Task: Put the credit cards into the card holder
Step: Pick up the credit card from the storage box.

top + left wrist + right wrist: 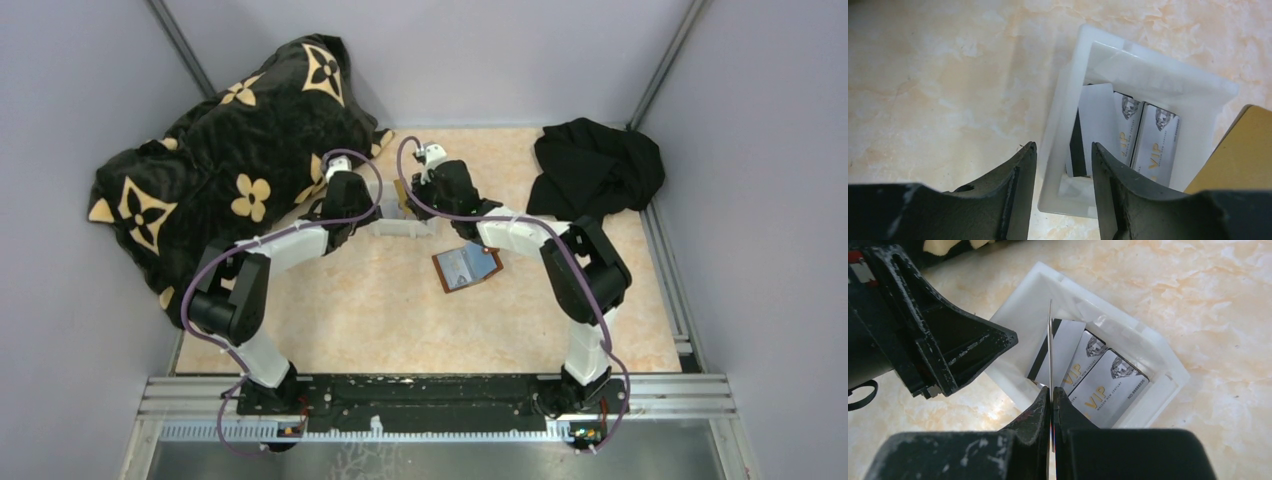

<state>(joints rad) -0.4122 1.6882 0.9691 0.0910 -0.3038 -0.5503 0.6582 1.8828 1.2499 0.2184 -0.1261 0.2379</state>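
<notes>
Early going. Pinches one gold-tan card [1243,155] in right gripper [1052,390] above white tray [1083,50] near far edge of desk [400,320], left gripper [1063,146] released. Leaves three credit cards [1155,140] in tray, card holder [467,267] open mid-desk.

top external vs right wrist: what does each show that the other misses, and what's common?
Only top external: the card holder lying open on the table, a patterned blanket at the left and a black cloth at the right.
Only right wrist: the right gripper shut on a card seen edge-on, plus two silver VIP cards and a face-down striped card inside the white tray.
Both: the white tray under the right gripper.
</notes>
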